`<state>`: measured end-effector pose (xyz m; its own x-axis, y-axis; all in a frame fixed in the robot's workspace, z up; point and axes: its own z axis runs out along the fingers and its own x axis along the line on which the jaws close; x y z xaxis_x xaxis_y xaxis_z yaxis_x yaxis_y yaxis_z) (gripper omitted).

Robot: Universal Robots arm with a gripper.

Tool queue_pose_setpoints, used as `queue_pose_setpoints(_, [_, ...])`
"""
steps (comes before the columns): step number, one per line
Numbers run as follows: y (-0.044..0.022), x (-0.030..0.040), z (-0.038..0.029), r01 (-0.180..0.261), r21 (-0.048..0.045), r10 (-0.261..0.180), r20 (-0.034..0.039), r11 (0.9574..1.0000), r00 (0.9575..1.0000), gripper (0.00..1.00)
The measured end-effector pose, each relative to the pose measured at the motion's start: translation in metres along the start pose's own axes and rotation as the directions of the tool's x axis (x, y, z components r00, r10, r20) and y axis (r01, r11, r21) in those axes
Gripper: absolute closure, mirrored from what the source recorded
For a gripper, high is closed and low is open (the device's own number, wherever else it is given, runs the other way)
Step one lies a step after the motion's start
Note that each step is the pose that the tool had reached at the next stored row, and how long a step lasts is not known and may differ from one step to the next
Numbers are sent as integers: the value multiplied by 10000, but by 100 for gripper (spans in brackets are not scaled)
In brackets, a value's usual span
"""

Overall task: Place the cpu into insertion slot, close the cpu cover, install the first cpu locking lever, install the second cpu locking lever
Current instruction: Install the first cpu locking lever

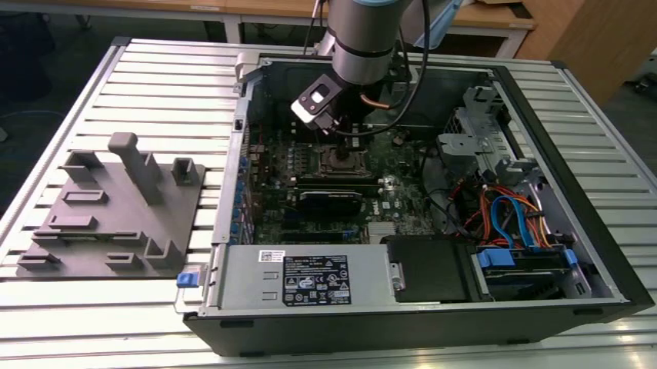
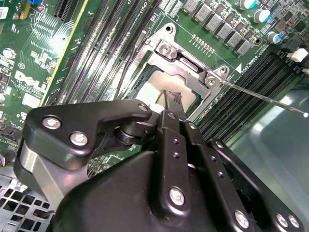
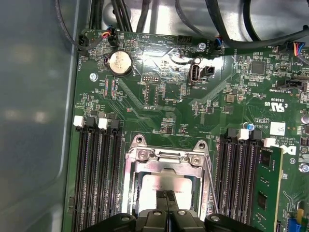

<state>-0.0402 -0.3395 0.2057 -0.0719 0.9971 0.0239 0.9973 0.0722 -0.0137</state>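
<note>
A: As the exterior view looks into the open computer case [image 1: 411, 332], where is the gripper [image 1: 343, 148]?
B: Low over the insertion slot [image 1: 344, 163] on the green board [image 1: 395, 201].
A: And in the second wrist view?
B: Its fingers are pressed together, gripping nothing, tips over the cpu [image 2: 152, 88], which lies in the slot inside the cpu cover [image 2: 186, 65]; a thin lever [image 2: 260, 97] juts out.
A: First wrist view?
B: Closed tips over the cpu, cover framing it.

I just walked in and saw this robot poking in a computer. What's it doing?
A robot arm reaches into an open computer case. Its hand, fingers together, points down at the cpu, which sits in the insertion slot. The cpu cover looks down around it. One thin locking lever sticks out loose.
</note>
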Motion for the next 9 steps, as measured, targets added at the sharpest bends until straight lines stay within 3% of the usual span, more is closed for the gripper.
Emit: queue_pose_setpoints(9, [-1, 1, -53, -1, -1, 1, -1, 10000, 10000, 90])
